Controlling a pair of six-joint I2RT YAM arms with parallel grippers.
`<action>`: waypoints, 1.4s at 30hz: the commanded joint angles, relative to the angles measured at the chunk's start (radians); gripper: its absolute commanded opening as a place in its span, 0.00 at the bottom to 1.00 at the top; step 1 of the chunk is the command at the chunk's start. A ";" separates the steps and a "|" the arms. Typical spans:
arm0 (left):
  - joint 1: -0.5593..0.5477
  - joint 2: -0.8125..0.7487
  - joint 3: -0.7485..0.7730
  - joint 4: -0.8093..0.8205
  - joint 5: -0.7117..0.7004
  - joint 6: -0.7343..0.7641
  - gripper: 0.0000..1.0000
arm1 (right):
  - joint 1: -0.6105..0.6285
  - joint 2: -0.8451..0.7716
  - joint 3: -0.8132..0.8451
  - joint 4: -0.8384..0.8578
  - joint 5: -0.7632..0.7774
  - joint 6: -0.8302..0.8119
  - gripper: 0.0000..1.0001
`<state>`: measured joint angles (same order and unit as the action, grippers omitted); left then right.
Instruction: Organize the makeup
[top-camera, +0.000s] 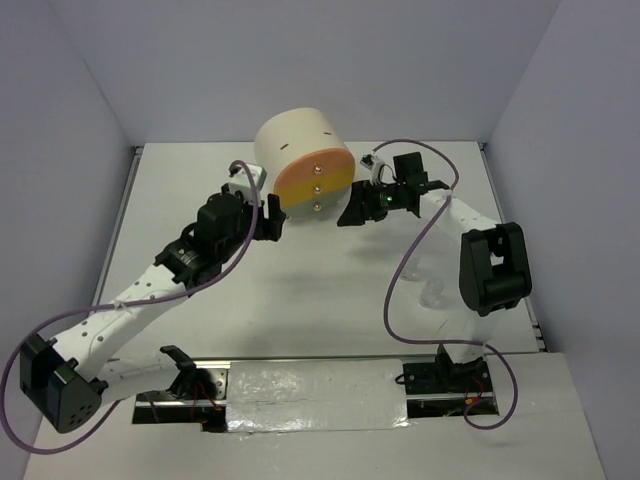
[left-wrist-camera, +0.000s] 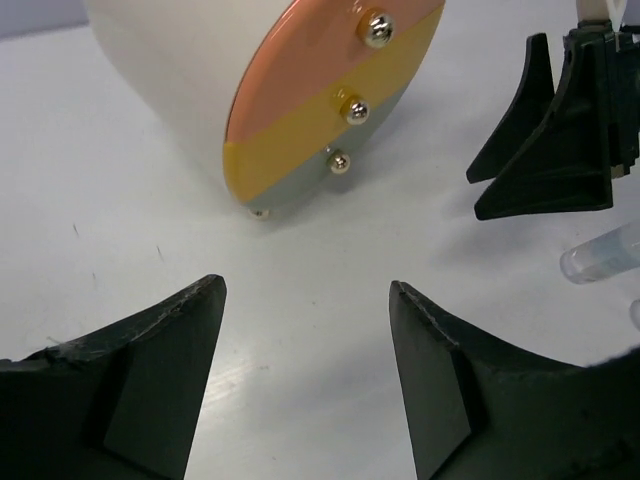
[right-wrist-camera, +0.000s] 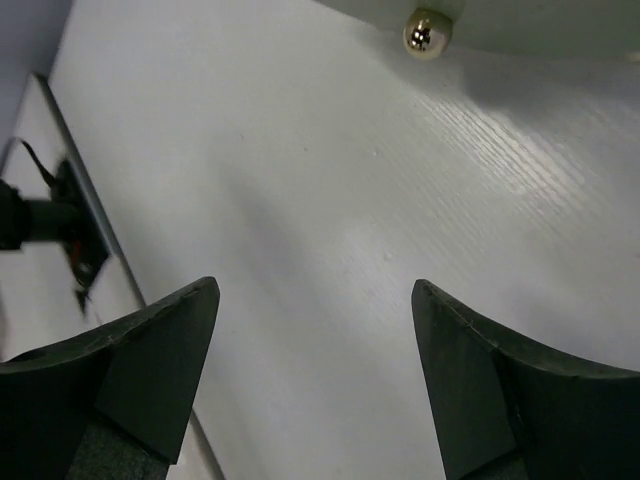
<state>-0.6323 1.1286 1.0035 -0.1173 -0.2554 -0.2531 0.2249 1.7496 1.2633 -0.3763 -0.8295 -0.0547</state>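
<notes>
Makeup in view: one small clear bottle (left-wrist-camera: 605, 252), lying on its side on the surface (top-camera: 300, 320), to the right of the drawer unit and close to your right arm. A second clear shape sits at the frame edge just below it, too cropped to name. No sponges, palettes or cards show in any view. They may be inside the drawers or hidden by the arms; you cannot tell.

Drawer unit (top-camera: 297, 142): lying on its side at the rear middle of the surface, round face toward the arms. Its three drawer fronts (pinkish-orange, yellow, grey) sit flush, each with a brass knob (left-wrist-camera: 352, 108). All look closed.

Left hand (left-wrist-camera: 305, 290): fingers spread, nothing between them, high over the surface just in front of the face and to its left.

Right hand (right-wrist-camera: 315, 290): fingers also spread and empty, just right of the face, with one knob at the top of its wrist view.

Progress, as a judgement: most items are out of sight, so likely well along, but at least the clear bottle is not yet stowed. You would need a drawer pulled open by its knob before the bottle can go in.
</notes>
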 joint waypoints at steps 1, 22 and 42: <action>0.009 -0.079 -0.069 0.068 -0.045 -0.158 0.79 | 0.021 0.017 -0.057 0.273 -0.023 0.373 0.85; 0.020 -0.239 -0.114 -0.030 -0.153 -0.282 0.81 | 0.102 0.312 -0.163 0.988 0.211 1.022 0.60; 0.020 -0.254 -0.123 -0.050 -0.163 -0.301 0.81 | 0.120 0.456 -0.078 1.171 0.268 1.204 0.42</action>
<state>-0.6167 0.8917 0.8742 -0.1902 -0.4019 -0.5331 0.3344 2.1822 1.1427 0.7158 -0.5949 1.1225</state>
